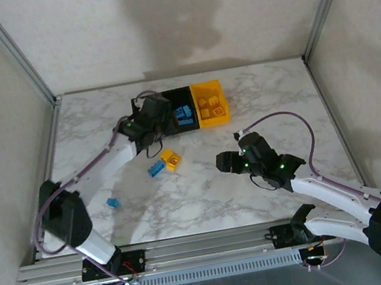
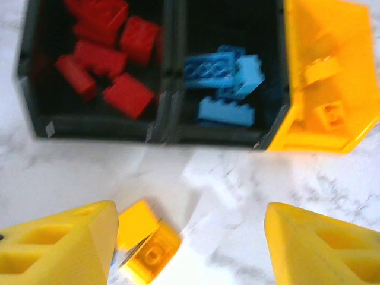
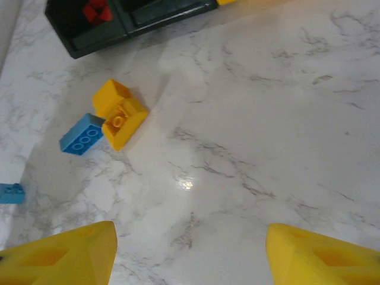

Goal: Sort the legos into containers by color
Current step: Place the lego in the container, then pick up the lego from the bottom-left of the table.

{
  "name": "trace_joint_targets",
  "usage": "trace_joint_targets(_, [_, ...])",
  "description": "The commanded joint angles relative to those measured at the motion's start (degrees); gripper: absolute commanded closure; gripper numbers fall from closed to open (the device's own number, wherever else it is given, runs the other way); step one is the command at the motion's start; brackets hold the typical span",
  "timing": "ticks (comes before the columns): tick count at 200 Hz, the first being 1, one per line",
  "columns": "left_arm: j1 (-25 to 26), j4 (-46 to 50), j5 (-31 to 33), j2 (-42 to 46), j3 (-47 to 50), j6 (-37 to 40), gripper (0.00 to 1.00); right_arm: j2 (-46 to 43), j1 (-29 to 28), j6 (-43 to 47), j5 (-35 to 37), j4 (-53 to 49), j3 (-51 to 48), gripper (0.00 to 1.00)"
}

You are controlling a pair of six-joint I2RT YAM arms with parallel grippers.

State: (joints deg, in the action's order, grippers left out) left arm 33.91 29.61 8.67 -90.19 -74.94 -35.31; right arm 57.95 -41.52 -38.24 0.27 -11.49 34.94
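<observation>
Just short of the containers [image 2: 101, 127], left gripper [image 2: 190, 211] gapes empty, yellow lego [image 2: 151, 255] on the table well below the fingers; right gripper [image 3: 190, 228] spread too, farther off.

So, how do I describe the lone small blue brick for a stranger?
Start at the row of bins at the far edge of the marble table, then come nearer to a longer blue brick touching yellow bricks. The small blue brick lies further left and nearer, beside the left arm, touching nothing.
</observation>
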Motion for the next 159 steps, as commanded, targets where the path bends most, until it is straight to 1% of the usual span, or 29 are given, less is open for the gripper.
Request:
trace_joint_targets(1, [-0.55,2.09,3.38,7.19,8.5,-3.27,0.32,1.04,-1.09,2.58,-2.64,3.88,2.42,0.31])
trace_joint_targets(41, [-2.41,5.62,7.7,20.92,24.36,-13.96,0.29,5.06,-3.27,2.56,-3.56,7.31,3.4,0.31])
trace_joint_targets(76, [-5.86,10.7,12.04,28.67,34.35,-22.47,0.23,7.16,-4.17,2.25,-3.94,8.67,3.8,0.32])
trace_joint_targets(91, [-8.25,11.65,11.83,31.05,37.59,-24.66,0.22,7.17,-4.21,2.31,-3.62,8.68,3.64,0.32])
trace_joint_targets(109, [-10.14,11.59,11.58,33.24,40.46,-26.8,0.21,7.08,-4.25,2.29,-3.43,8.72,3.24,0.32])
trace_joint_targets(122, [-11.24,10.61,10.99,33.85,42.05,-26.92,0.2,7.08,-4.27,2.12,-3.43,8.85,3.1,0.32])
trace_joint_targets(143, [-12.64,9.26,10.85,32.34,43.91,-26.5,0.21,7.09,-4.31,1.98,-3.37,8.94,2.79,0.32])
trace_joint_targets(159, [-13.3,7.82,10.58,30.71,45.09,-26.48,0.24,7.07,-4.26,1.93,-3.12,8.69,2.74,0.32])
